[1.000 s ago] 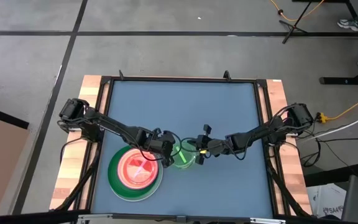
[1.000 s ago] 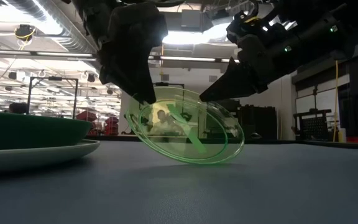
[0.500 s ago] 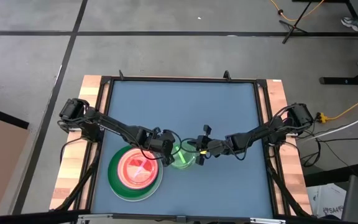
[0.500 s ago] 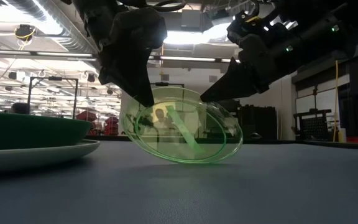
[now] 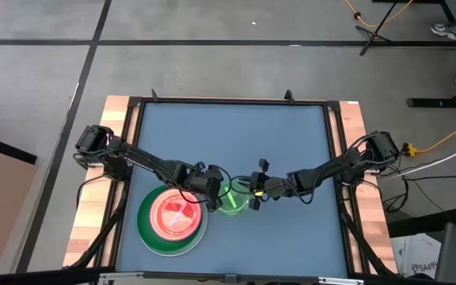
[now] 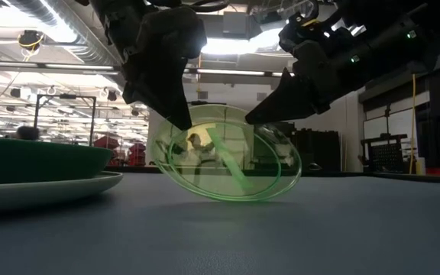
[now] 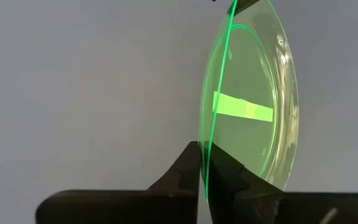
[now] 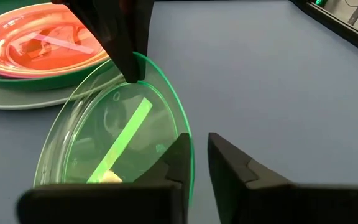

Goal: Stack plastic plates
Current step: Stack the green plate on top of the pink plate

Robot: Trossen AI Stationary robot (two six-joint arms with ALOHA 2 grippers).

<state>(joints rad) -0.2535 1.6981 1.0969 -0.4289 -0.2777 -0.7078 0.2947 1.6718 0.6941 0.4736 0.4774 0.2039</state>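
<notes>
- Left end effector (image 6: pixel 180 122) is clamped on the rim of the small translucent green round plastic plate (image 6: pixel 224 162); the left wrist view shows its two dark fingers (image 7: pixel 191 168) pinching the thin green edge between them.
- Right end effector (image 8: pixel 199 152) sits at the opposite edge of the same plate. Its fingers stand slightly apart with the rim at the gap, and I cannot tell whether they press on it.
- That green plate is tilted, its low edge resting on the blue-grey table (image 5: pixel 236 142) near the middle front, its raised edge up at the left end effector.
- Just beside it, toward the left arm, stands the stack: a large pale plate (image 6: pixel 59 189) at the bottom, a dark green plate (image 5: pixel 150 237) on that, and pink and translucent orange-red plates (image 5: pixel 174 215) nested on top.
- Judging by this, the step in hand is passing the plate fully to the left arm so it can carry it onto the stack.
- To do it well, the right fingers should come clear of the rim before any lift; otherwise the two arms may twist the plate or snap it loose.
- An edge pinch on thin, slick plastic is probably weak, so lift slowly and keep the plate from swinging.
- Raise it above the stack's rims, centre it over the orange-red plate, level it, and let go only when low, or it could slide off.
</notes>
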